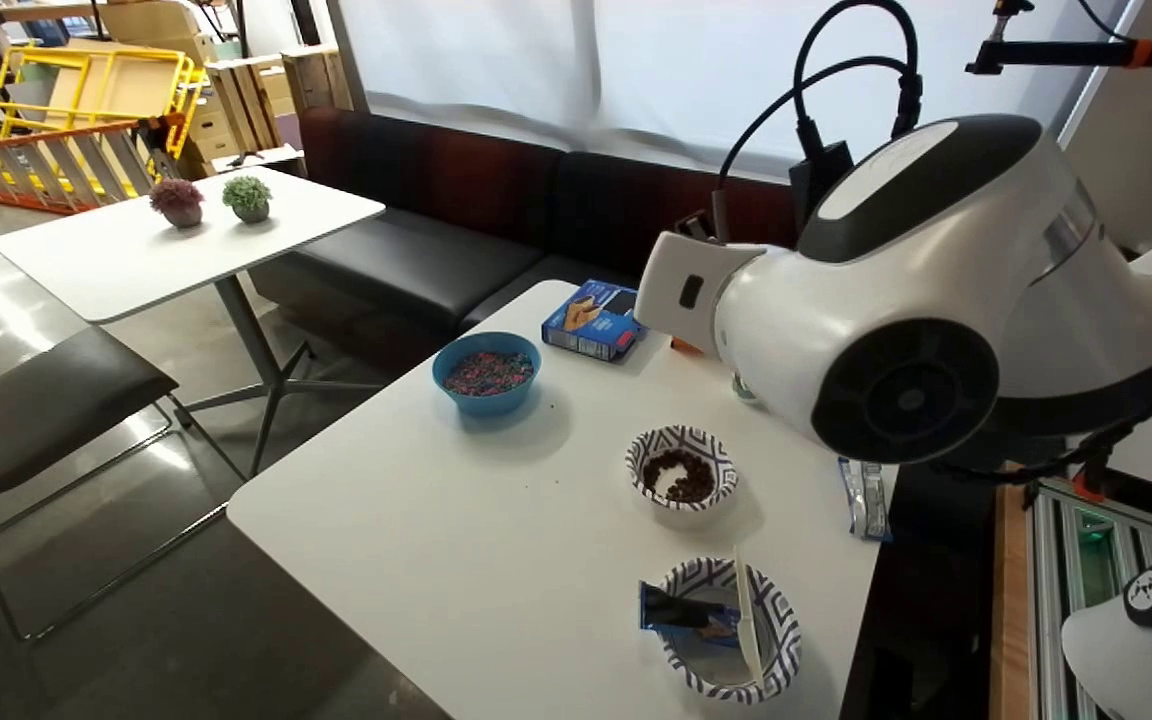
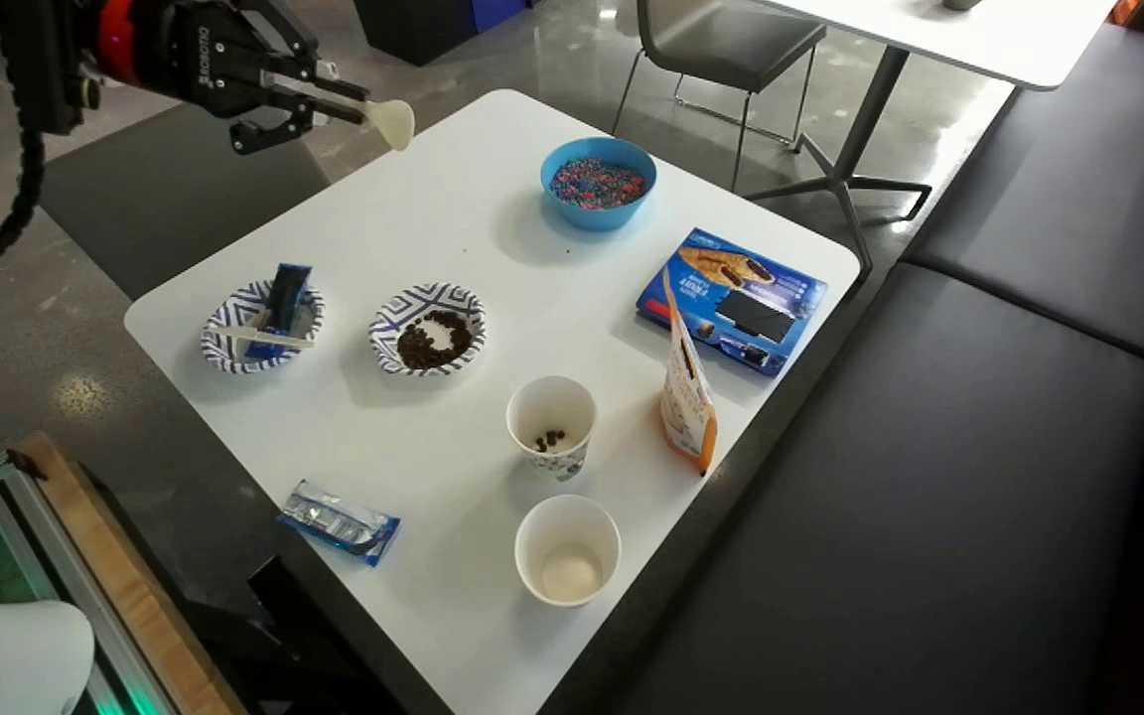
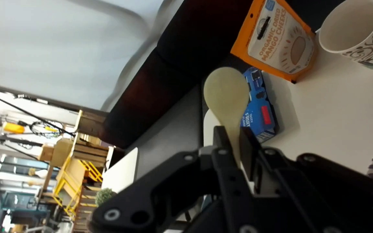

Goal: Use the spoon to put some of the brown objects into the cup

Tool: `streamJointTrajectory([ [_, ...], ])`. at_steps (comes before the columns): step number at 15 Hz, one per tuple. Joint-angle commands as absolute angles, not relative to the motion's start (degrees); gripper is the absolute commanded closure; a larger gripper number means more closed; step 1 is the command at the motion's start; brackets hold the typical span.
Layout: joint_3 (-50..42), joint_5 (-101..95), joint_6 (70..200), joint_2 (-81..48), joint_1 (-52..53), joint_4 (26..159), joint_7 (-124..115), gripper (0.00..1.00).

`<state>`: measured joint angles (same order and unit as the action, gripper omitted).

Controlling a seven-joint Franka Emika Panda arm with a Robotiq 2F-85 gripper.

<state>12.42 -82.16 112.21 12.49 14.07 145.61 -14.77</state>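
Observation:
My gripper (image 2: 363,104) is shut on the handle of the pale cream spoon (image 3: 226,92), whose head juts out past the fingertips; no brown pieces show on the visible face. In an exterior view, gripper and spoon are raised at the upper left; in another the arm hides them. The brown objects (image 2: 421,350) lie in a patterned bowl (image 2: 398,316), with a bare patch amid them. A paper cup (image 2: 552,402) holds a few brown pieces (image 2: 550,439) at its bottom. In a second cup (image 2: 567,521) beside it no pieces show. The wrist view shows one cup (image 3: 351,29).
Another patterned bowl (image 1: 693,668) holds a blue wrapper (image 1: 696,612) and a pale utensil (image 1: 748,625). A blue bowl (image 2: 572,211) of colourful bits, a blue box (image 2: 731,298), an orange pouch (image 2: 686,407) and a silvery packet (image 2: 339,521) stand or lie on the table (image 2: 433,447).

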Motion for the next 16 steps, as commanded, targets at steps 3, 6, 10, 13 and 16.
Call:
streamJointTrajectory([
  [3,15.01,-79.49,113.22,7.59,17.31,143.41,-1.35,0.97],
  [6,16.23,-78.47,115.62,4.23,18.52,141.96,4.55,0.97],
  [10,16.86,-78.72,118.05,3.72,18.47,142.27,6.76,0.86],
  [13,16.96,-78.17,119.63,1.89,18.45,141.11,9.33,0.86],
  [16,16.97,-78.09,119.63,1.7,18.44,140.88,9.81,0.86],
])
